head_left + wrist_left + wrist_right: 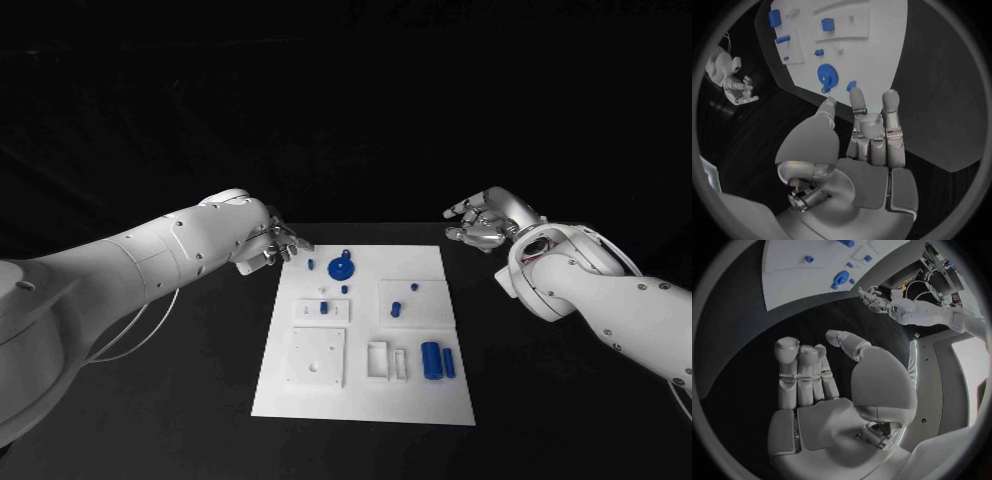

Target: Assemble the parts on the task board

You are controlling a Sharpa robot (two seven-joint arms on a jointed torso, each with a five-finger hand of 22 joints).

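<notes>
Black table (173, 420) underneath, white task board (361, 400) centred, and the empty, loose-fingered left hand (270, 245) hovers nearest the small blue peg at the board's far left corner, right hand (483, 220) likewise empty, farther off.

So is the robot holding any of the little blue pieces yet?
No. The left hand and right hand both hold nothing, fingers apart, beside the task board. The blue parts lie on it.

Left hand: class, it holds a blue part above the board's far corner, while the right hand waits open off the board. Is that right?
Not quite. The left hand holds nothing: the left wrist view shows its fingers bare, and the blue parts lie on the board. It does hover by the far corner, and the right hand is open off the board.
</notes>
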